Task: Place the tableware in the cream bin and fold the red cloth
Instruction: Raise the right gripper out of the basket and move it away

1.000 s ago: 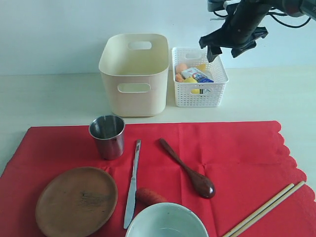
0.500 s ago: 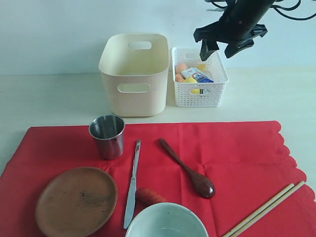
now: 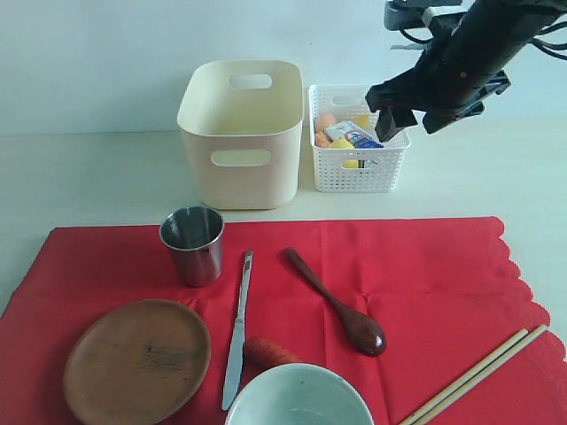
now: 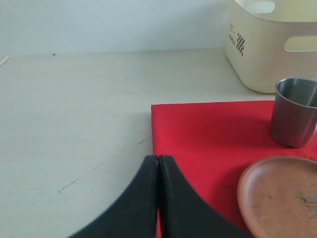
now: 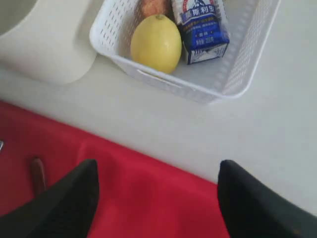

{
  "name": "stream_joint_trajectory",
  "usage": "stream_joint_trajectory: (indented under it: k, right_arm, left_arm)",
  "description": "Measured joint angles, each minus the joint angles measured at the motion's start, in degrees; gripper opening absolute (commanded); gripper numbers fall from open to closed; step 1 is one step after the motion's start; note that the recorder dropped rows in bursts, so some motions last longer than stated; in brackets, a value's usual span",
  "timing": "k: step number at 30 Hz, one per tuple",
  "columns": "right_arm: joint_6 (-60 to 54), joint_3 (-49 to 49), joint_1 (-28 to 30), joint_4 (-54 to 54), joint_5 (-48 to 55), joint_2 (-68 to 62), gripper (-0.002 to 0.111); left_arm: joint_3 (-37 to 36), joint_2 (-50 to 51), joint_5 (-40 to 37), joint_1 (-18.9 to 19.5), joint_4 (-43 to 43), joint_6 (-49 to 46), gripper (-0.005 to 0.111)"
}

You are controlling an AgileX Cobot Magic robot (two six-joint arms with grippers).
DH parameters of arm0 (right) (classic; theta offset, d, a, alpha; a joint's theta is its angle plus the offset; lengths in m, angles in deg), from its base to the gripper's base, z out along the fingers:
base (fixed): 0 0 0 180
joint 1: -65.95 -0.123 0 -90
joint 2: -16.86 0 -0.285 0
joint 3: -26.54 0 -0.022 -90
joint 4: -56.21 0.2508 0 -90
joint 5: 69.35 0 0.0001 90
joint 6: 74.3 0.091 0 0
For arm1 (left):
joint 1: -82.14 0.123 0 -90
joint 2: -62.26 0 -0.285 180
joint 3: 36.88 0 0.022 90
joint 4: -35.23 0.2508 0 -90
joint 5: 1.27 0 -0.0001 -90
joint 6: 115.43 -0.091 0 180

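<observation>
On the red cloth [image 3: 425,266] stand the steel cup [image 3: 192,244] and brown wooden plate [image 3: 137,359] at left. Then come the silver knife [image 3: 237,329], dark spoon [image 3: 337,304], pale bowl [image 3: 299,400] at the front edge, and chopsticks [image 3: 474,374] at right. The cream bin [image 3: 239,133] stands behind the cloth. My right gripper [image 3: 414,117] hangs open and empty in the air in front of the white basket; its wrist view shows the right gripper [image 5: 157,168] above the cloth's far edge [image 5: 124,193]. My left gripper [image 4: 158,159] is shut and empty over the cloth's left edge [image 4: 208,129], near the cup [image 4: 294,119] and plate [image 4: 280,196].
A white lattice basket [image 3: 357,164] right of the bin holds a lemon [image 5: 156,43], a milk carton [image 5: 200,25] and other food. A carrot [image 3: 268,351] lies on the cloth between the knife and the bowl. Bare table borders the cloth on the left and right.
The right gripper has swung from above the basket's back toward the cloth, still open. Nothing on the cloth has moved.
</observation>
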Motion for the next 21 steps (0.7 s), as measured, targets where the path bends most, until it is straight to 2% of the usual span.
stream_joint_trajectory:
  k: [8,21]
  right_arm:
    - [-1.3,-9.3,0.0,0.0,-1.7,8.7,0.065]
    - [-4.9,-14.6,-0.1,1.7,1.8,22.6,0.065]
  left_arm:
    - [0.0,0.0,0.0,0.0,0.0,0.0,0.000]
    - [0.0,0.0,0.0,0.0,0.0,0.0,0.000]
